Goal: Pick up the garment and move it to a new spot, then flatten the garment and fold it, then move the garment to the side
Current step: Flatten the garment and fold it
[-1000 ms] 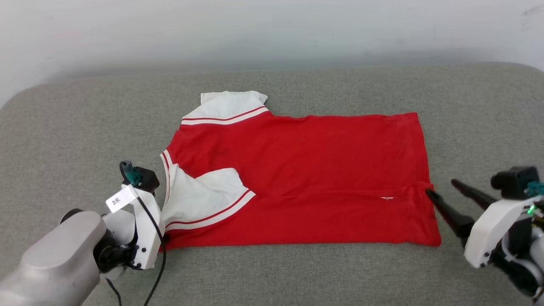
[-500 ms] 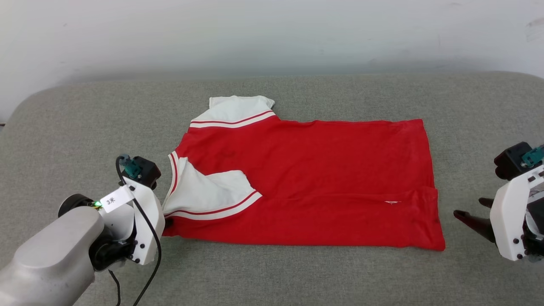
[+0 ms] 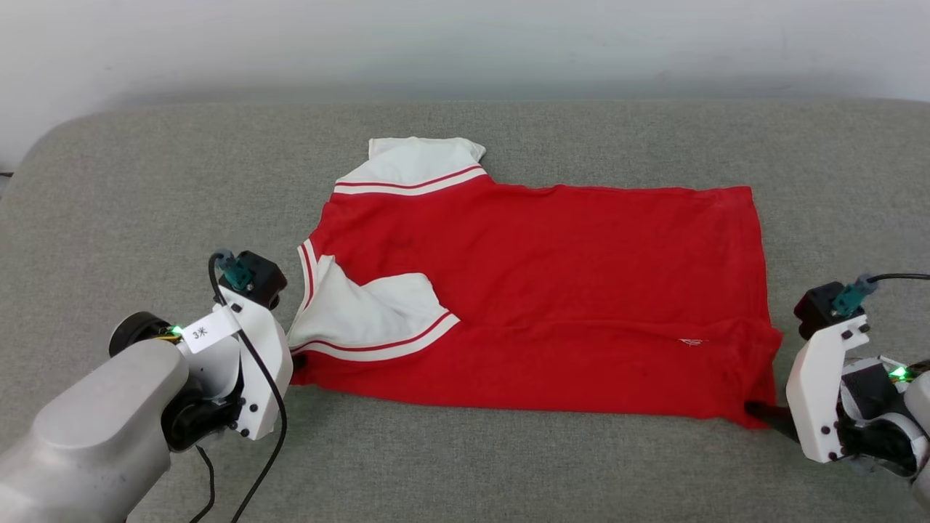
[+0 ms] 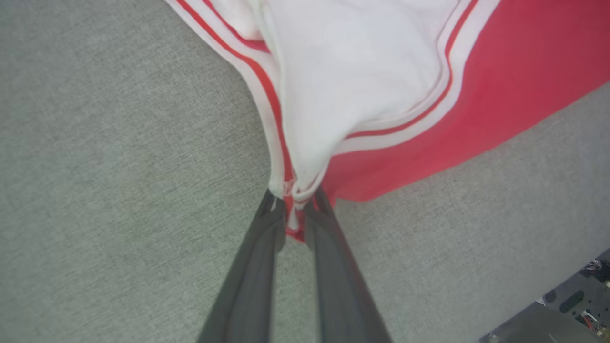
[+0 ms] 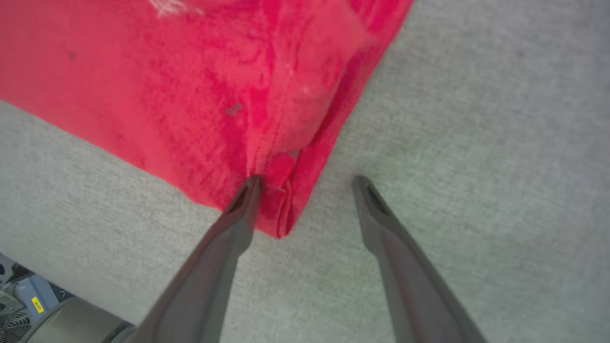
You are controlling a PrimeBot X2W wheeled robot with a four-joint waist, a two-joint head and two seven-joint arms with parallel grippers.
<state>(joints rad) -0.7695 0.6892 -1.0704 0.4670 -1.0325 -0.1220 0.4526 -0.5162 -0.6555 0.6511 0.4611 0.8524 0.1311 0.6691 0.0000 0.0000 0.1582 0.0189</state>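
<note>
Left wrist view, left hand point(image 4: 293, 202) pinching garment point(image 4: 476, 95) corner, right hand point(image 5: 309, 180) spread apart

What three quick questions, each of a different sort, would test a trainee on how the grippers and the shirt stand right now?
1. True or false: the left gripper is shut on a corner of the garment.
2. Choose one. The right gripper is:
A) open, with its fingers either side of the red hem corner
B) shut on the collar
C) raised high above the shirt
3. Fill in: the near white sleeve lies folded in over the ___ body of the shirt.

Key: 1 true; 2 A; 3 red.
</note>
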